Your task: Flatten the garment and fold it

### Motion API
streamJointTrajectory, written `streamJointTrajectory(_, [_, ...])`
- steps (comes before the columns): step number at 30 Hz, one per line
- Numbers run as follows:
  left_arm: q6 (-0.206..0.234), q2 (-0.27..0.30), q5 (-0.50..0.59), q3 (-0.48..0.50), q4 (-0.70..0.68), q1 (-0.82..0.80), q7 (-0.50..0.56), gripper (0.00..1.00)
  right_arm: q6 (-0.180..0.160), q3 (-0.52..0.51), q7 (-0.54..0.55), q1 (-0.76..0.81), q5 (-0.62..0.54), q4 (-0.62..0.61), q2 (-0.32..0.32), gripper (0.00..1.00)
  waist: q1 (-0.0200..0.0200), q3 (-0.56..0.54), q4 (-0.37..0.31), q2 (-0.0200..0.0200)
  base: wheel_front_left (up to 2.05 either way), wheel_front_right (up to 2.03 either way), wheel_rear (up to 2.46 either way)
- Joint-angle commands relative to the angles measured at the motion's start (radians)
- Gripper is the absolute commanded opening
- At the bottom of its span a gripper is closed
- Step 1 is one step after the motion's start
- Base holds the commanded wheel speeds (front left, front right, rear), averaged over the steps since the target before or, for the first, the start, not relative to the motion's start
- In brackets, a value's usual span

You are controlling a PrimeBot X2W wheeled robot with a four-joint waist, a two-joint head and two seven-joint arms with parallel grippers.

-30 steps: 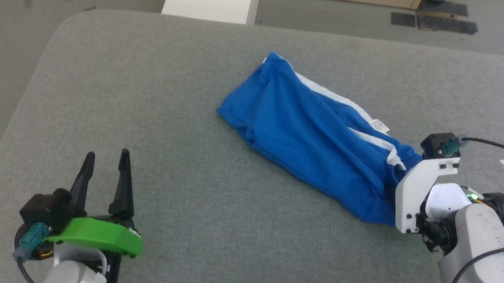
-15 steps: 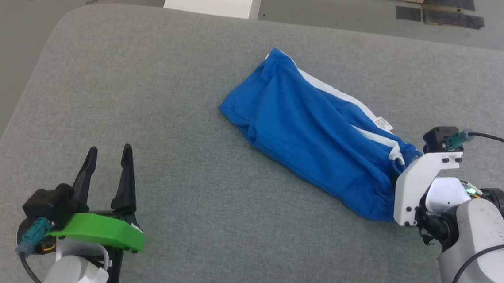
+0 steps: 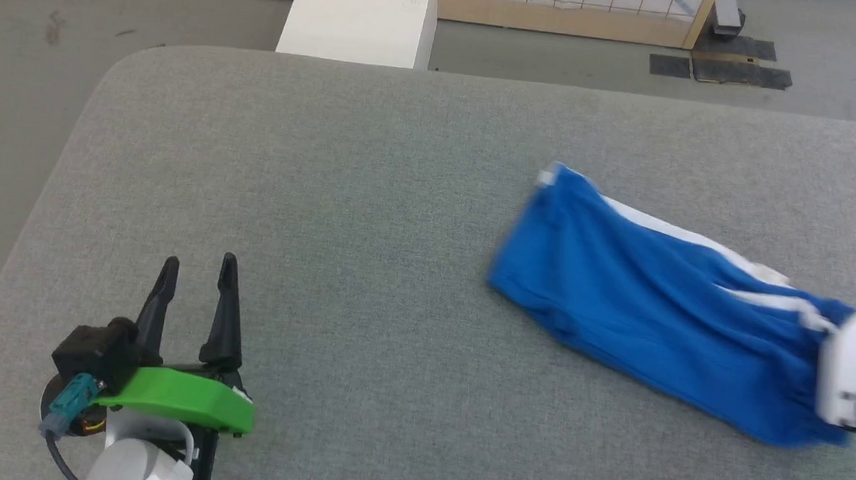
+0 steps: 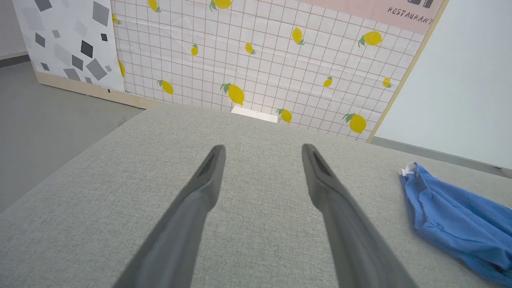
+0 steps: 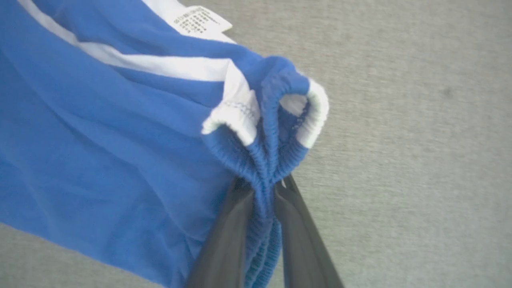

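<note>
The garment (image 3: 657, 309), royal-blue shorts with white trim, lies bunched and stretched along the right half of the grey table; its far end (image 4: 448, 212) shows at the right in the left wrist view. In the right wrist view my right gripper (image 5: 264, 188) is shut on the gathered elastic waistband of the garment (image 5: 120, 132), whose white label (image 5: 198, 20) faces up. At the right edge of the head view only that arm's white wrist bracket (image 3: 852, 367) can be seen. My left gripper (image 3: 196, 273) stands open at the lower left, well apart from the cloth, with nothing between its fingers (image 4: 208, 176).
The grey padded table (image 3: 326, 188) has a rounded far-left corner. A white block (image 3: 361, 13) stands behind its far edge. A tiled lemon-print wall panel (image 4: 260, 60) rises beyond the table, with grey floor to the left.
The right gripper has closed on the waistband end and dragged the garment to the right. The head camera has also shifted. The left gripper has stayed open in place.
</note>
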Motion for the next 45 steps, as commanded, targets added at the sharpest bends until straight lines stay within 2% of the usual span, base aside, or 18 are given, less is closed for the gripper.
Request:
streamJointTrajectory(1, [-0.006,-0.001,0.005,-0.004,0.004,0.002,-0.004,1.0,-0.002,-0.026,0.018,0.022,-0.023,-0.011,-0.015,0.0,0.0,-0.001,0.003,0.0,0.0,0.0,0.0])
streamJointTrajectory(5, [-0.007,0.001,0.004,-0.008,0.008,0.001,-0.004,1.0,-0.002,-0.074,0.066,0.045,-0.056,-0.045,-0.02,0.0,0.0,-0.001,0.004,0.0,0.0,0.0,0.0])
streamJointTrajectory(8, [-0.007,0.001,0.003,-0.01,0.011,0.004,-0.004,1.0,-0.002,-0.067,0.109,0.052,-0.063,-0.082,-0.016,0.0,0.0,-0.005,0.003,0.0,0.0,0.0,0.0])
streamJointTrajectory(17, [-0.008,-0.002,-0.002,-0.023,0.016,0.005,-0.003,1.0,-0.002,0.078,0.306,0.018,0.05,-0.282,0.004,0.0,0.0,-0.015,0.001,0.0,0.0,0.0,0.0])
streamJointTrajectory(23, [-0.016,-0.008,-0.006,-0.032,0.023,-0.013,-0.004,1.0,-0.002,0.129,0.343,-0.048,0.068,-0.321,0.061,0.0,0.0,0.008,0.02,0.0,0.0,0.0,0.0])
streamJointTrajectory(28, [-0.022,-0.014,-0.007,-0.03,0.027,-0.027,-0.004,1.0,-0.002,0.128,0.298,-0.114,0.038,-0.272,0.138,0.0,0.0,0.04,0.047,0.0,0.0,0.0,0.0])
streamJointTrajectory(29, [-0.027,-0.021,-0.007,-0.028,0.029,-0.036,-0.004,1.0,-0.002,0.125,0.249,-0.157,0.003,-0.22,0.178,0.0,0.0,0.064,0.068,0.0,0.0,0.0,0.0])
streamJointTrajectory(33, [-0.037,-0.031,-0.004,-0.024,0.034,-0.051,-0.004,1.0,-0.002,0.116,0.188,-0.211,-0.043,-0.14,0.219,0.0,0.0,0.092,0.092,0.0,0.0,0.0,0.0])
streamJointTrajectory(45, [-0.063,-0.066,0.015,-0.012,0.043,-0.088,-0.004,1.0,-0.002,0.078,0.059,-0.317,-0.151,0.09,0.272,0.0,0.0,0.152,0.129,0.0,0.0,0.0,0.0])
